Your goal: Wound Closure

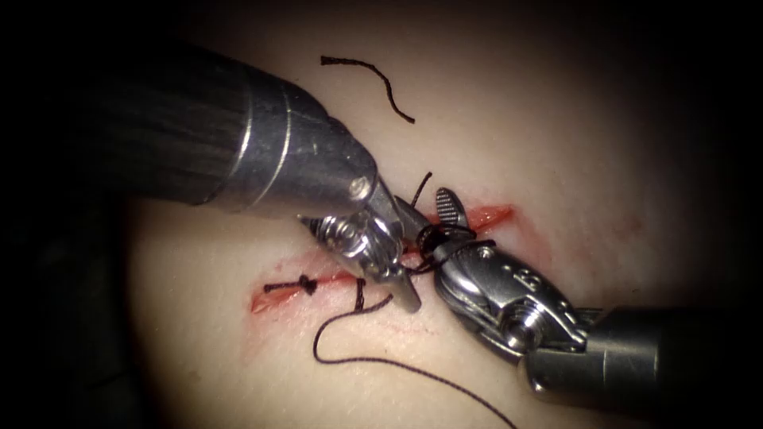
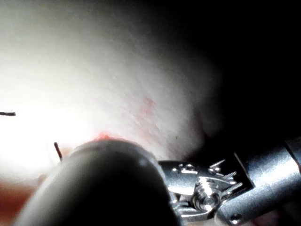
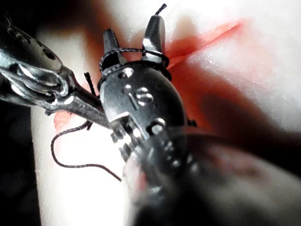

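right tool (image 1: 439, 213) fingers spread, thread (image 1: 445, 238) looped round them; left tool (image 1: 405, 274) fingers' state cannot be told, over the cut (image 1: 485, 216) in the tissue (image 1: 556, 119).

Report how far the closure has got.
Done: one knot tied across the cut's left end. In hand: thread is looped round the right tool's open jaws; the left tool lies beside it. Left: the cut's right end gapes, red.

My tissue (image 1: 556, 143) carries a red-edged cut (image 1: 489, 216) across its middle, a knotted stitch (image 1: 306, 284) near its left end, and a loose thread scrap (image 1: 373, 75) toward the far edge.
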Tool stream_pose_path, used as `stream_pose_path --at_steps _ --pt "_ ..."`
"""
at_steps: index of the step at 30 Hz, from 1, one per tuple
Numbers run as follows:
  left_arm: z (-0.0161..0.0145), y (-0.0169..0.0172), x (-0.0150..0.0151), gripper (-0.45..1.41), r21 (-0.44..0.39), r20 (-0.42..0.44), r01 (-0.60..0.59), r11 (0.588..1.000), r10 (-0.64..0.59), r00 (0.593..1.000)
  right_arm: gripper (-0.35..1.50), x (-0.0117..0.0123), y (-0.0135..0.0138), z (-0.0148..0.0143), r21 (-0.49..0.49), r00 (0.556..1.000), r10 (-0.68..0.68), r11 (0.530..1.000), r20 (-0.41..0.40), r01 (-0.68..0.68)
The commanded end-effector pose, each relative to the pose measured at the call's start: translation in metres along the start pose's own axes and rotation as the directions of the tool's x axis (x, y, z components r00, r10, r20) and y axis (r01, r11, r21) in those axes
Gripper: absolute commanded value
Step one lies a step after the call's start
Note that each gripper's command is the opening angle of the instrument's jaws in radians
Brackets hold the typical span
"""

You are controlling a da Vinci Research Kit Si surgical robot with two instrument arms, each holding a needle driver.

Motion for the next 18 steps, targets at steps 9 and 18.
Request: stream_pose_path --at_steps 9,18 --pt "0.0005 -0.0003 0.0007 -0.27 0.001 0.002 -0.003 1.000 0.003 1.000 0.52 0.0008 -0.0010 0.0021 0.031 0.995 0.091 0.995 0.046 -0.093" --pt "0.0002 -0.0002 0.0007 -0.27 -0.002 0.004 -0.004 1.000 0.004 1.000 0.86 0.0008 -0.0008 0.0019 -0.034 0.978 0.165 0.986 0.126 -0.162"
